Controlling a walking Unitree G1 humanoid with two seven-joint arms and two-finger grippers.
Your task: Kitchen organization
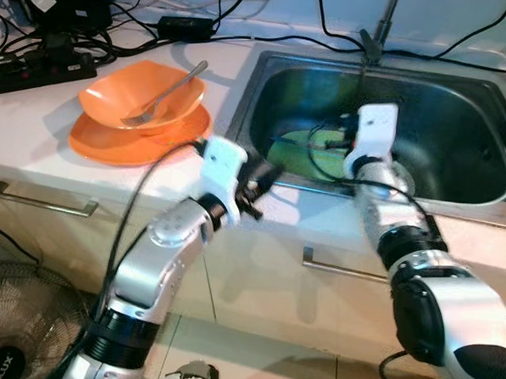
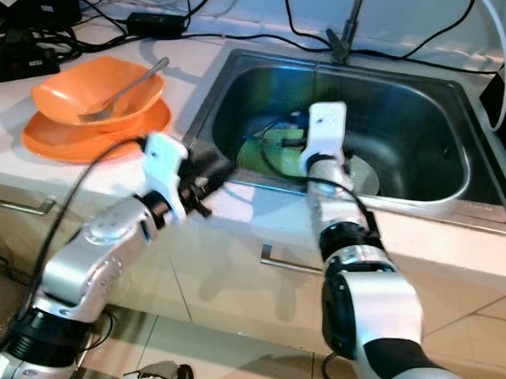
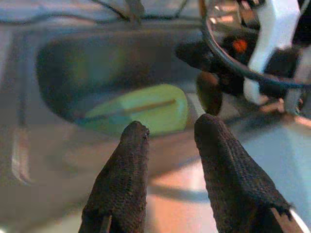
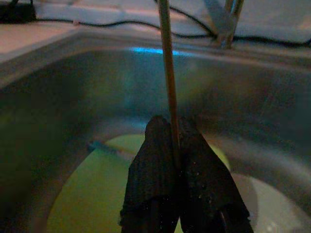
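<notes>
Steel sink (image 1: 460,124) | green plate (image 4: 97,194) inside | right gripper (image 4: 170,127) pinching metal spoon (image 4: 166,63) | left gripper (image 3: 170,131) spread

Steel sink (image 1: 460,124): rectangular basin set into the white surface (image 1: 36,119), wet-looking walls, tap at its far rim.

Green plate (image 2: 276,148): round, pale green, lying flat on the sink floor toward the near-left corner. A thin utensil (image 3: 131,108) lies across it; kind cannot be told.

Spoon: upright in the sink, pinched between the closed fingers of the right claw (image 4: 175,131), directly over the green plate.

Orange bowl (image 1: 143,99): left of the sink on the surface, nested on an orange plate (image 1: 111,144). A metal fork (image 1: 160,95) rests inside, tines down, handle leaning toward the sink.
</notes>
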